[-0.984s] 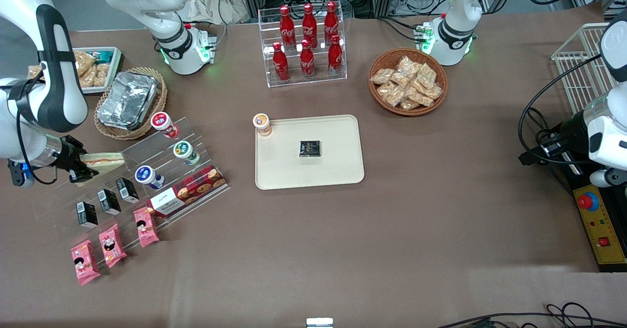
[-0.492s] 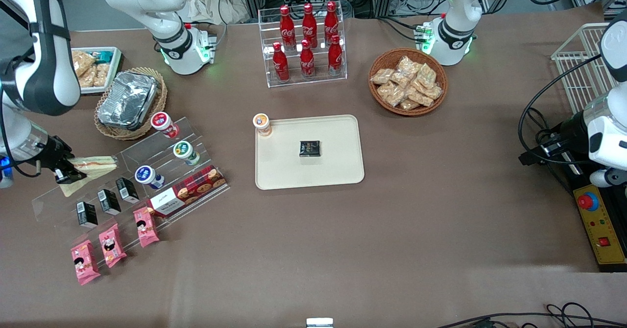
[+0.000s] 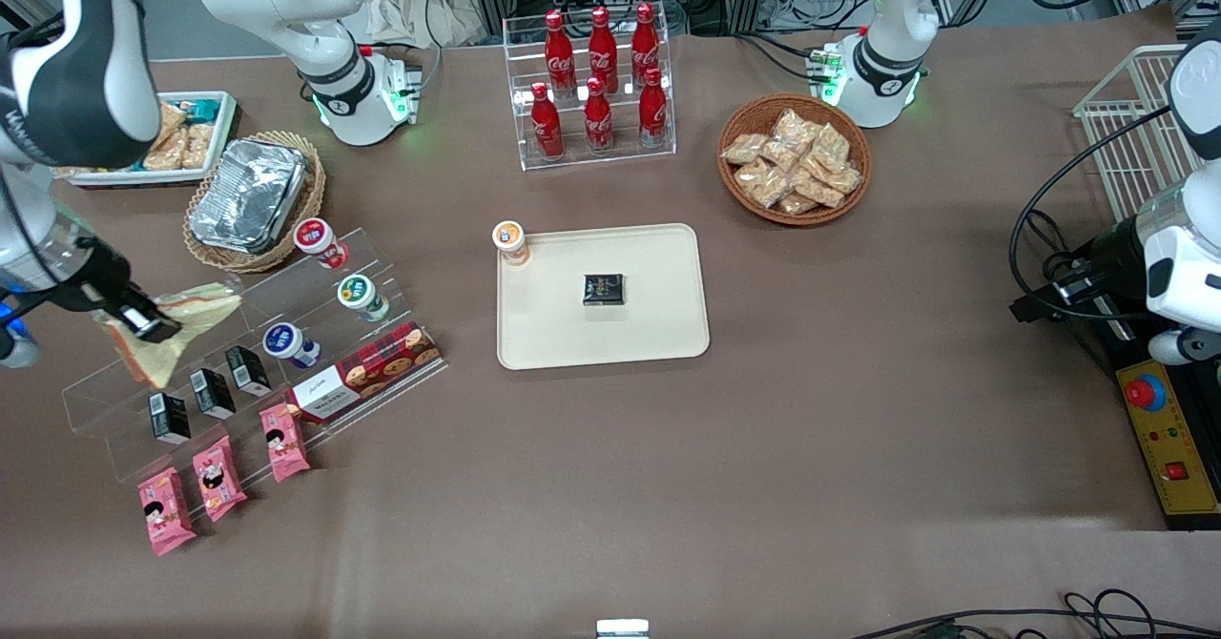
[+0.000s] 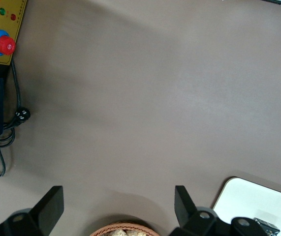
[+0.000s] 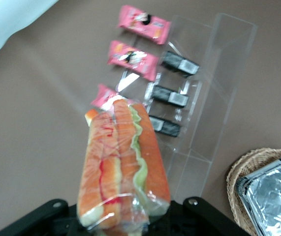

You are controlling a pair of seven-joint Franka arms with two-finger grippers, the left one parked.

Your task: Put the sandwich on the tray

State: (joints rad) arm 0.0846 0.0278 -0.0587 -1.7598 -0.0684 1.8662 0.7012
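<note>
Sandwich (image 3: pixel 181 319): held above the clear acrylic shelf (image 3: pixel 248 353), toward the working arm's end of the table.
Gripper (image 3: pixel 134 319): clamped on the sandwich.
Tray (image 3: pixel 658 334): well apart, carrying a small black packet (image 3: pixel 604 289).

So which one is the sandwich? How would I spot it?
Look toward the working arm's end of the table, where a clear plastic stepped shelf holds little cups and black boxes. Just above that shelf, the gripper is shut on the sandwich. It is a pale wedge in clear wrap with orange and green filling, unlike the pink packets nearby.
</note>
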